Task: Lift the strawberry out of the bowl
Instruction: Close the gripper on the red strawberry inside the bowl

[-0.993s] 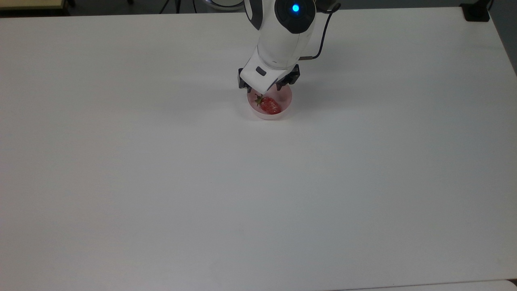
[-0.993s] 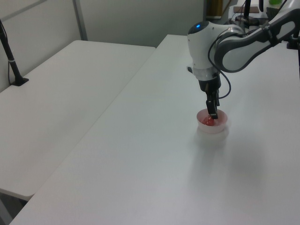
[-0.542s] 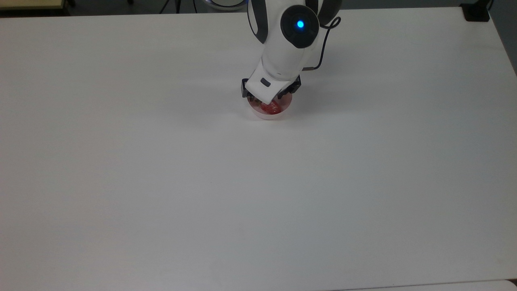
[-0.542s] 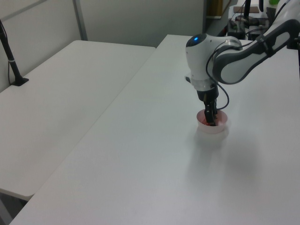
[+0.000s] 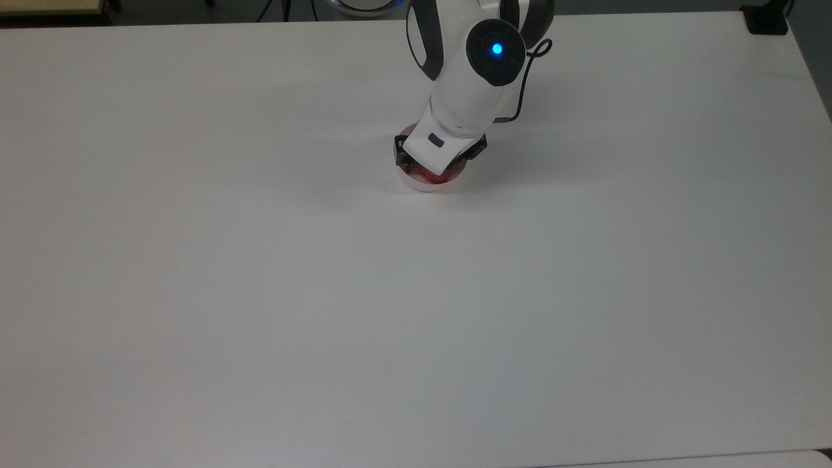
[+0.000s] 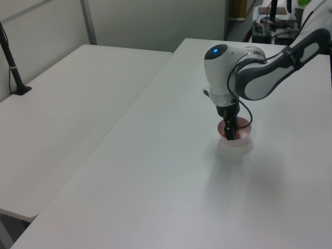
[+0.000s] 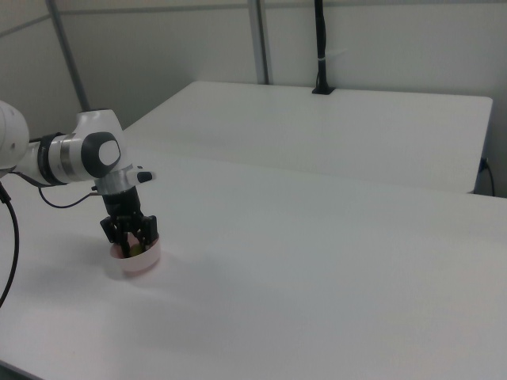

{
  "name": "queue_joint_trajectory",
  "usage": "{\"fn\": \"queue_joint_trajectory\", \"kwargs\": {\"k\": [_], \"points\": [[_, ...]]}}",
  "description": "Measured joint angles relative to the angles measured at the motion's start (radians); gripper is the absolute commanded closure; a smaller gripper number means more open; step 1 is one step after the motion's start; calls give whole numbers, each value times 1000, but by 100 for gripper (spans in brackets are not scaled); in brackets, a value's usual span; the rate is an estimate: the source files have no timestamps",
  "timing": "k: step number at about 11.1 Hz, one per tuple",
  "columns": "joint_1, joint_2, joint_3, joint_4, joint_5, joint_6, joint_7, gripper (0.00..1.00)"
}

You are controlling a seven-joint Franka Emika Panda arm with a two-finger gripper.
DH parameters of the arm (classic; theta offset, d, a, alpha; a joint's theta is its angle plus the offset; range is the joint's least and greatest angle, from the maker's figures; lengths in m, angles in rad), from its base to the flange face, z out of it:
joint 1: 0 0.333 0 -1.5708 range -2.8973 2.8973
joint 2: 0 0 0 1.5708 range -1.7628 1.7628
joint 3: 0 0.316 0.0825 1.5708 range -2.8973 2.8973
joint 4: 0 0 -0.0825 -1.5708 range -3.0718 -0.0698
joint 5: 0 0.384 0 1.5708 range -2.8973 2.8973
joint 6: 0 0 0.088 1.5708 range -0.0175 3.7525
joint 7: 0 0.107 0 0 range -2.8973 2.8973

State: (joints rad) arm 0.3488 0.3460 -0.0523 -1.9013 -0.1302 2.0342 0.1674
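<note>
The pale pink bowl (image 5: 427, 184) stands on the white table (image 5: 325, 292), at the top view's upper middle. My gripper (image 5: 434, 168) is lowered into it from above, and the white hand covers most of the bowl. A sliver of the red strawberry (image 5: 431, 175) shows under the hand, inside the bowl. In the right view the gripper (image 7: 131, 244) is open, its dark fingers (image 7: 112, 234) spread either side of the bowl's (image 7: 139, 264) middle. In the left view the gripper (image 6: 230, 136) reaches down into the bowl (image 6: 243, 139).
A second white table (image 6: 72, 98) stands beside mine at the left view's left, with a black post (image 6: 11, 65) on it. A black cable (image 5: 522, 71) loops from the arm's wrist. A black block (image 5: 767, 19) sits at the top view's upper right corner.
The arm has come down and forward, lowering the gripper into the bowl. The hand now covers most of the strawberry, which showed plainly a second ago.
</note>
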Motion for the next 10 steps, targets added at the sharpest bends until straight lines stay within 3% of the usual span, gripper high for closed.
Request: {"fn": "queue_joint_trajectory", "kwargs": {"k": [2,10], "points": [[1,-2,0,1,0,0,0,60],[-6,-21,-4,1,-1,-4,4,62]]}}
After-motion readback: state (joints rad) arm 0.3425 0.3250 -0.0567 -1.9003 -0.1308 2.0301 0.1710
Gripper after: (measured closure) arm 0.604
